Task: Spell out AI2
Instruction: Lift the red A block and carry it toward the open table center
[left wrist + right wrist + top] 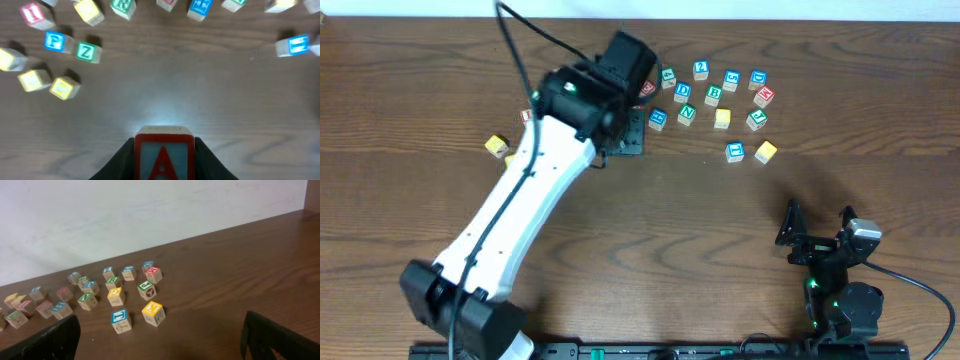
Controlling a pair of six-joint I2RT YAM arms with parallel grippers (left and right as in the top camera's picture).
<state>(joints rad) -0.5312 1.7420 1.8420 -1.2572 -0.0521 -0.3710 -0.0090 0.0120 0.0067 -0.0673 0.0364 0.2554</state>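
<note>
Your left hand clamps the A block across 2 flat sides; light, rigid wood, probably slick. Your right hand gapes empty.

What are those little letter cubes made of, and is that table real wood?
The A block looks like unfinished wood with a red painted border and letter. The yellow block shows the same bare tan sides. The table shows brown wood grain with a sheen, but could be veneer or laminate.
</note>
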